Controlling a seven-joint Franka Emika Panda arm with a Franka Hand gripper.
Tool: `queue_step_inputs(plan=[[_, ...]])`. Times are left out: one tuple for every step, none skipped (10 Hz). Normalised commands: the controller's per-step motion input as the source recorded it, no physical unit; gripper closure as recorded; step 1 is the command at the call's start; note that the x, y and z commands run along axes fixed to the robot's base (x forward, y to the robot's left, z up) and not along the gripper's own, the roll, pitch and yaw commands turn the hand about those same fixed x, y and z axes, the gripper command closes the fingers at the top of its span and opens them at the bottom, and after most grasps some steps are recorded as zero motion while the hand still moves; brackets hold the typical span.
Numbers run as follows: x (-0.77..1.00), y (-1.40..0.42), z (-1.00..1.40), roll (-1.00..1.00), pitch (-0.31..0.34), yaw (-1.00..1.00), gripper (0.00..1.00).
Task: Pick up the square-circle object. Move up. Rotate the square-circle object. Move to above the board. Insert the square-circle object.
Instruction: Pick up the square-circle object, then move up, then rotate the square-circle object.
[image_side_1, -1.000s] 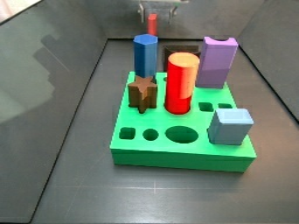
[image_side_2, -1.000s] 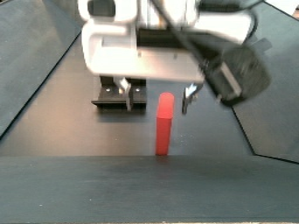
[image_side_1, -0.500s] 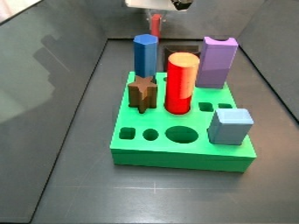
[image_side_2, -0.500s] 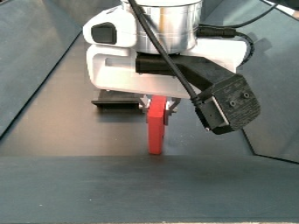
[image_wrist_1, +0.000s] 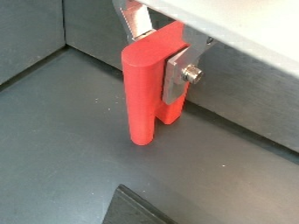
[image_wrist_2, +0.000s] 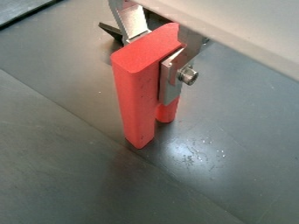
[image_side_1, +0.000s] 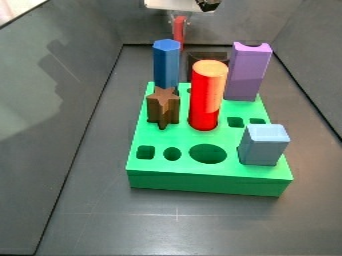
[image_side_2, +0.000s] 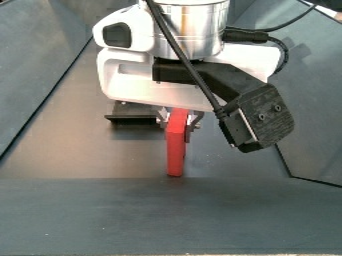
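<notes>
The square-circle object (image_wrist_1: 146, 87) is a slim red peg, and it stands upright between the silver fingers (image_wrist_1: 177, 77) of my gripper (image_wrist_1: 162, 52). The gripper is shut on its upper part. Both wrist views show this grip, with the square-circle object (image_wrist_2: 140, 92) reaching down toward the dark floor. In a side view my gripper (image_side_2: 178, 122) hangs under its white body, and the square-circle object (image_side_2: 175, 150) points down from it. The green board (image_side_1: 201, 175) lies nearer the front in a side view. Behind and above it my gripper (image_side_1: 181, 5) sits at the picture's upper edge.
On the board stand a blue hexagonal peg (image_side_1: 164, 62), a tall red cylinder (image_side_1: 206, 95), a purple block (image_side_1: 247, 70), a brown star peg (image_side_1: 163, 105) and a light blue cube (image_side_1: 265, 143). The dark fixture (image_side_2: 131, 118) sits behind my gripper. Sloped grey walls enclose the floor.
The gripper has come down and closed on the red peg since a second ago. Over the last half second it has barely moved.
</notes>
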Motion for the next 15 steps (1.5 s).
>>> queue_step_inputs(plan=[[0.0,0.0,0.0,0.0,0.0,0.0,1.0],[0.0,0.0,0.0,0.0,0.0,0.0,1.0],[0.0,0.0,0.0,0.0,0.0,0.0,1.0],[0.0,0.0,0.0,0.0,0.0,0.0,1.0],[0.0,0.0,0.0,0.0,0.0,0.0,1.0],[0.0,0.0,0.83,0.0,0.0,0.0,1.0],[-0.04,0.01,0.83,0.0,0.006,0.02,1.0],[-0.05,0.0,0.75,0.0,0.006,0.02,1.0],[-0.05,0.0,0.6,0.01,0.004,0.02,1.0],[-0.03,0.0,0.37,0.02,0.017,0.01,1.0],[-0.03,0.0,0.19,0.02,0.029,0.0,1.0],[-0.5,-1.0,0.73,0.0,0.0,0.0,1.0],[-0.5,-1.0,0.74,0.01,-0.009,0.0,1.0],[-0.5,-1.0,0.76,0.04,-0.036,0.01,1.0],[-0.5,-1.0,0.76,0.05,-0.03,0.01,1.0]])
